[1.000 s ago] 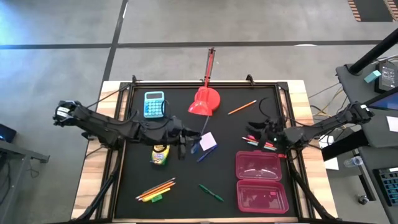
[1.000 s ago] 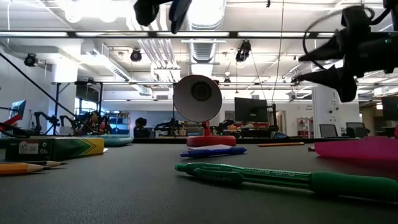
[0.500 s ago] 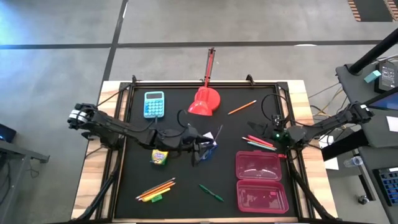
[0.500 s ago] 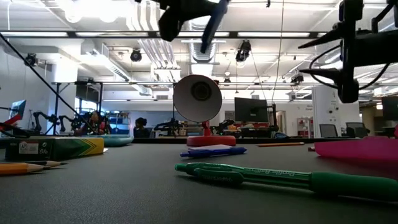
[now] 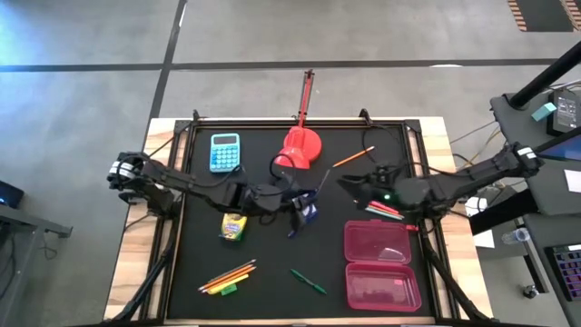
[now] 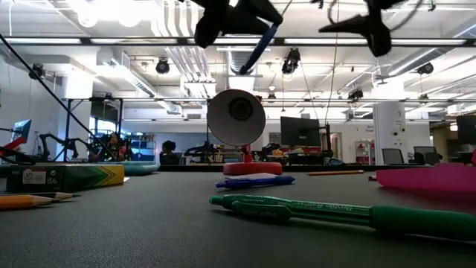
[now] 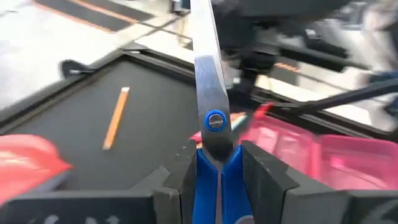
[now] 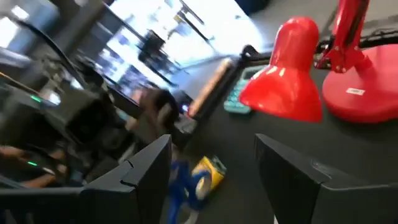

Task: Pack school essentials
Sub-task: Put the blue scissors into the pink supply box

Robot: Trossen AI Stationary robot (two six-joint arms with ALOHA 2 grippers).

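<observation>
On the black tabletop, the yellow-green crayon box lay at about 9 o'clock from centre, with the pencils near 7 o'clock. Above mid-tabletop the left gripper held the blue-handled scissors off the surface, jaws pinching the handles (blades pointing away past the pivot). A green pen lay at 6 o'clock. The right gripper hovered at 3 o'clock, jaws spread, above the pink case at 5 o'clock.
</observation>
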